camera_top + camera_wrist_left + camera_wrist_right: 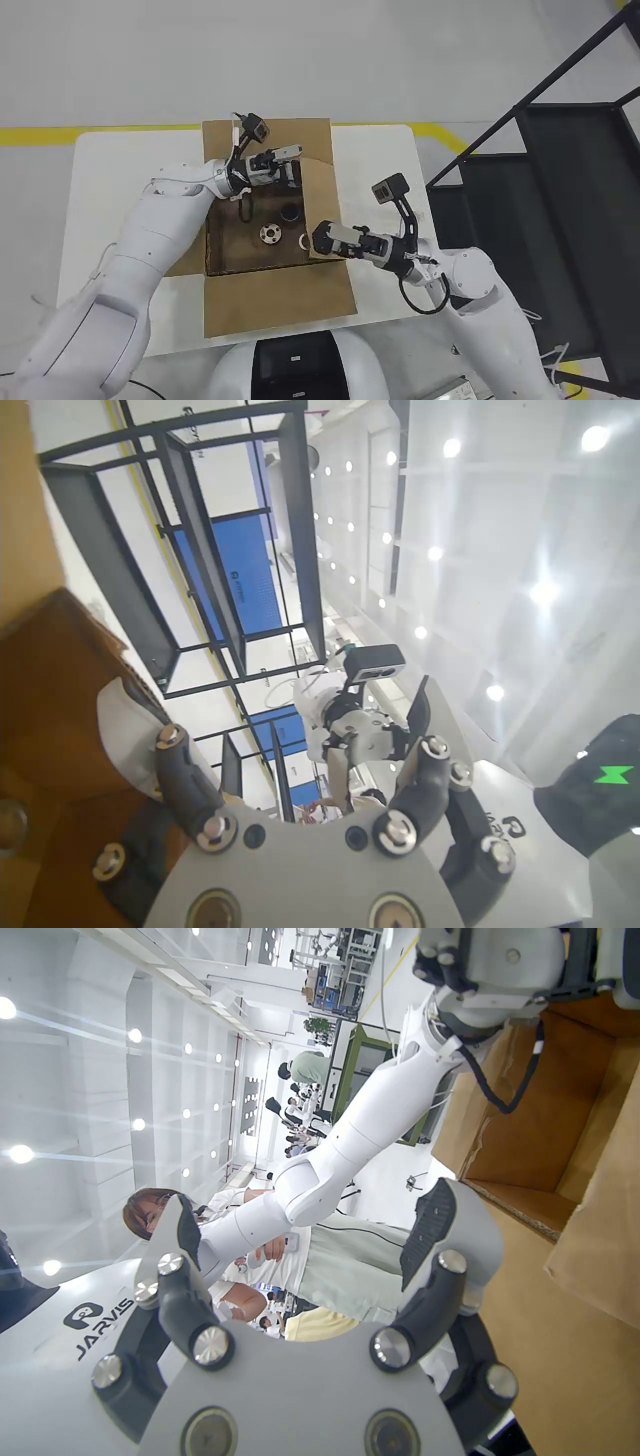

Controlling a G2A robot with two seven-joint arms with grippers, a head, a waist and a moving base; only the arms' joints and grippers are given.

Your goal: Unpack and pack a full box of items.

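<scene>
Cardboard box (280, 295) is sitting open mid-table with small round items (270, 233) lying on its floor. We're seeing the left gripper (295, 166) and right gripper (320, 238) both spread wide and empty, flanking the right-hand flap (318, 200). We're judging that flap needs steadying squarely before any reach inside.

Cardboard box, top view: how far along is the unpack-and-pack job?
Done: the cardboard box has all but its right flap folded open. In hand: nothing; the left gripper and right gripper are both open, near the box's right flap. Left: a metal ring and a dark round part lie on the box floor; I cannot tell whether unpacking or packing is under way.
</scene>
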